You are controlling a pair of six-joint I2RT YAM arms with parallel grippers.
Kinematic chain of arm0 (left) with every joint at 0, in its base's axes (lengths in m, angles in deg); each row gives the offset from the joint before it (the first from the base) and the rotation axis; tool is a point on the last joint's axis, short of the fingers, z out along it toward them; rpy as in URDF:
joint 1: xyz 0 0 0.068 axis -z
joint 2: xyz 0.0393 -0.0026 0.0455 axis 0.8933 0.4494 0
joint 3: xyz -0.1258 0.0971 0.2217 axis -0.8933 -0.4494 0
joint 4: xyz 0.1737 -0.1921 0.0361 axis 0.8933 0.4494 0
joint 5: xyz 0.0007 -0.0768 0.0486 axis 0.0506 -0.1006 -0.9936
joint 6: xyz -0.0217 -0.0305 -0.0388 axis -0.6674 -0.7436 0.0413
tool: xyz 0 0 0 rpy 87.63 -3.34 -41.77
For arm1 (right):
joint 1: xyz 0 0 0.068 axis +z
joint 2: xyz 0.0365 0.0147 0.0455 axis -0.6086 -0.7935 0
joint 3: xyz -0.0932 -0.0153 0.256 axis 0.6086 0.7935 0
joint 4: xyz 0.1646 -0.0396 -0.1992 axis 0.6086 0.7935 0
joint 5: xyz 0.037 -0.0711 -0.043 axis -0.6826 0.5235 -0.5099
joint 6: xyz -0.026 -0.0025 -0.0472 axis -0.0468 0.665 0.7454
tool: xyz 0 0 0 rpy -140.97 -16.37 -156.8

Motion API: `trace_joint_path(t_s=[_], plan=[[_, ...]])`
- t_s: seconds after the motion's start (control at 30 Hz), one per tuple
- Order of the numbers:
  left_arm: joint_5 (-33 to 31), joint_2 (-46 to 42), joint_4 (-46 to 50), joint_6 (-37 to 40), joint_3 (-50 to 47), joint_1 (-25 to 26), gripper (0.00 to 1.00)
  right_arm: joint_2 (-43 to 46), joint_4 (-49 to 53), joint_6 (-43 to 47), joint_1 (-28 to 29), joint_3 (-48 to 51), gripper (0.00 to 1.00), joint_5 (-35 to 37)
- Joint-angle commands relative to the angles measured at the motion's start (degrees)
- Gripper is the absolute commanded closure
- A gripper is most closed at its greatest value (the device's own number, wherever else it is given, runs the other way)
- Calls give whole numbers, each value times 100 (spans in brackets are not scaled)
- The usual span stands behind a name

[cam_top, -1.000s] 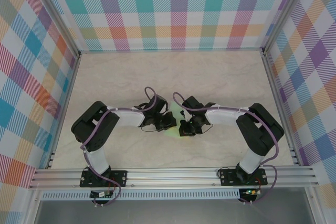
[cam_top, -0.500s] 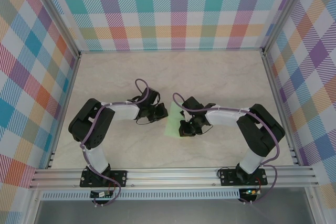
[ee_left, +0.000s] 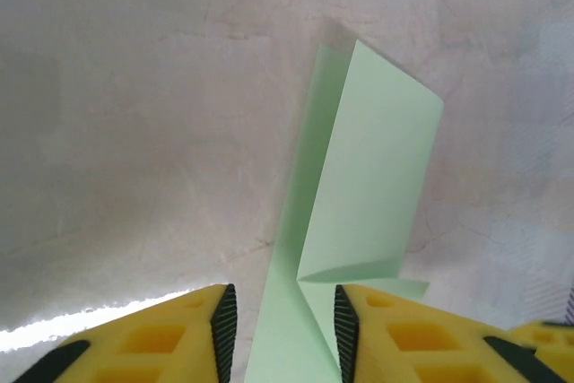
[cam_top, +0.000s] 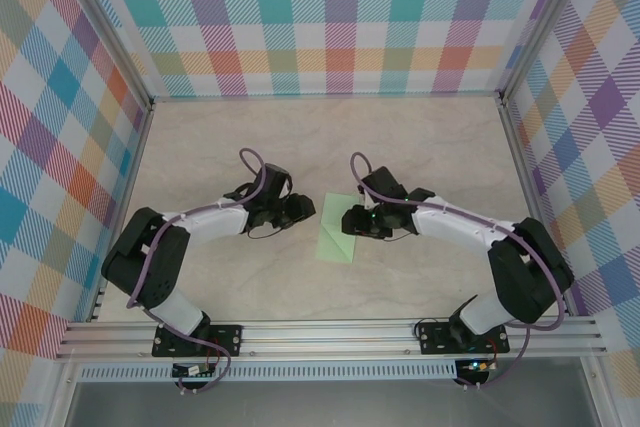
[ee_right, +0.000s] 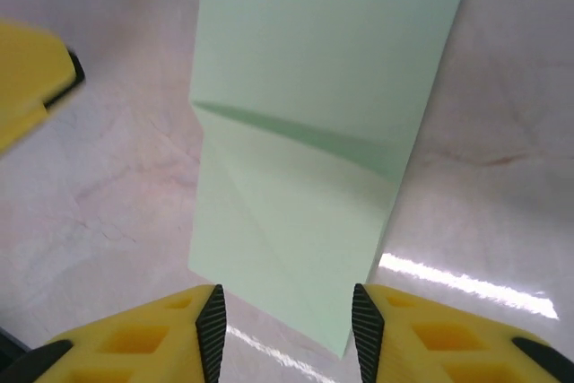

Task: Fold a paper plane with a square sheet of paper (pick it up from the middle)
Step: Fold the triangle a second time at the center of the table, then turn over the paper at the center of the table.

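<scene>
arm bases: both are bolted to the aluminium rail at the near edge, with forearms angled in toward the middle of the table.

left gripper: yellow fingers are parted, with paper running between them but, as far as can be told, not pinched. From above it is parked just left of the sheet.

right gripper: same deal, jaws are held apart and nothing is gripped; the paper's near corner sits in the gap. From above it is seen over the sheet's right edge.

square sheet of paper: pale green, already folded into a narrow strip and lying on the table between the two grippers. A flap is seen standing up off the surface in the left wrist view, and a diagonal crease is visible in the right wrist view.

step: probably mid-fold, paper let go between creases. No dart shape is made yet.

next move: a re-grip looks needed, one side pinned while the raised flap is pressed flat. Thin paper is easily slid or crumpled, so a gentle touch is called for.

table: pale marbled top, glossy enough that glare is picked up.

walls: a bright multicolour plaid is worn all round, framed by metal posts.
</scene>
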Motion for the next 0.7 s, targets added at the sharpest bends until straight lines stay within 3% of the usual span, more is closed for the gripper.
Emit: trace_joint_path(t_s=[0.0,0.17,0.43,0.67], plan=[[302,-175,-210,-271,-274,-3,60,-152,-103,-28,-204,-54,54,59],[591,-144,-564,-531,-435,140,60,-509,-331,146,-323,-115,54,-310],[849,98,-920,-708,-501,360,60,-893,-550,247,-369,-152,63,-585],[1068,429,-1203,-789,-462,484,59,-977,-873,210,-505,24,81,-756]])
